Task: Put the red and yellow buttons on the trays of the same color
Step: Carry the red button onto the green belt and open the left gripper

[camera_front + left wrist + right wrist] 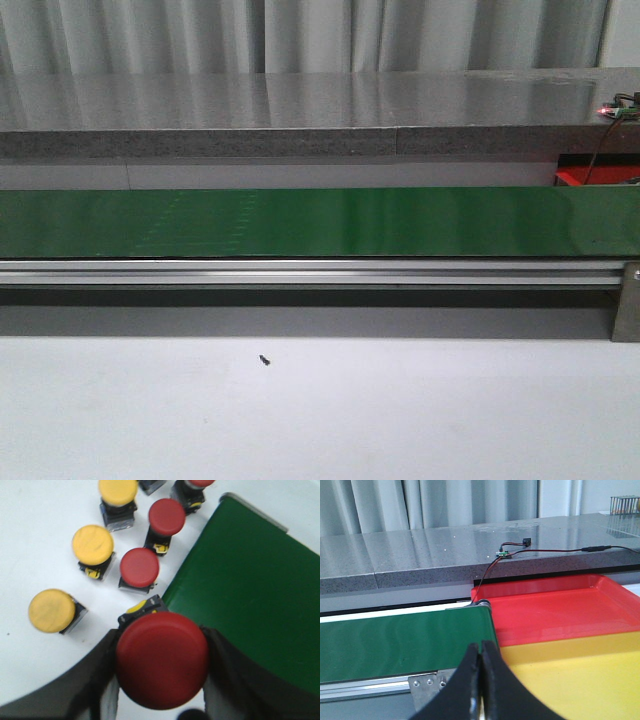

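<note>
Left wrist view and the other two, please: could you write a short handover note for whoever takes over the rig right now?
Left gripper: shut on a red button, beside the green conveyor belt.
Right gripper: shut, empty, near the belt's end by the trays.
Still on the white table: three yellow buttons and at least three more red buttons.
Red tray and yellow tray: no buttons visible in the parts shown.
Done: nothing sorted that I can see. Left: all buttons to matching trays.

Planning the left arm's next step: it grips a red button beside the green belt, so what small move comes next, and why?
Probably carry the red button sideways over the green belt and release it. The left claw is shut on it, and the trays lie at the belt's far end.
</note>
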Robot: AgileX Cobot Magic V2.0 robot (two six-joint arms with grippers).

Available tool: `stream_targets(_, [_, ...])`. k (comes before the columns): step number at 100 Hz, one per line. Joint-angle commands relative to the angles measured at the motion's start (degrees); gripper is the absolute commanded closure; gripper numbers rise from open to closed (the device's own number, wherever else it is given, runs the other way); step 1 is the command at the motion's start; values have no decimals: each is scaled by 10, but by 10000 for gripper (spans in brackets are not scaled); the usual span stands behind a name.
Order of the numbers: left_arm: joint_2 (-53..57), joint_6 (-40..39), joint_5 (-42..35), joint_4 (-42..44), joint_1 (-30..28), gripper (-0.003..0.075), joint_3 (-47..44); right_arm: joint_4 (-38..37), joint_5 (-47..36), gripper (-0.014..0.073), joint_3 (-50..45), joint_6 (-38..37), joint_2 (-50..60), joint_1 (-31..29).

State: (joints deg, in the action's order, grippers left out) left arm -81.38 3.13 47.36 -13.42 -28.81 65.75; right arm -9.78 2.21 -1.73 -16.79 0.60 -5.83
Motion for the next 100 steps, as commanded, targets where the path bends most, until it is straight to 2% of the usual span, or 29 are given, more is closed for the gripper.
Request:
stream_targets(1, [7,3,-15,-2,23,572,35,-5,-46,715,11,1,10,-2])
stream_targets(31, [-80,6,-5,-1,83,572,80,-5,-46,715,11,1,10,-2])
stream_targets(64, [-147,7,7,-4,90,561,100,-5,-46,715,11,1,10,-2])
stream_targets(74, [-148,7,8,-4,90,470,100,-5,-46,715,11,1,10,-2])
stream_targets(91, [-146,7,14,-20,90,167,116,-5,-46,715,11,1,10,-2])
stream_targets(100, [-136,7,11,-27,91,111,123,-5,-46,715,11,1,10,-2])
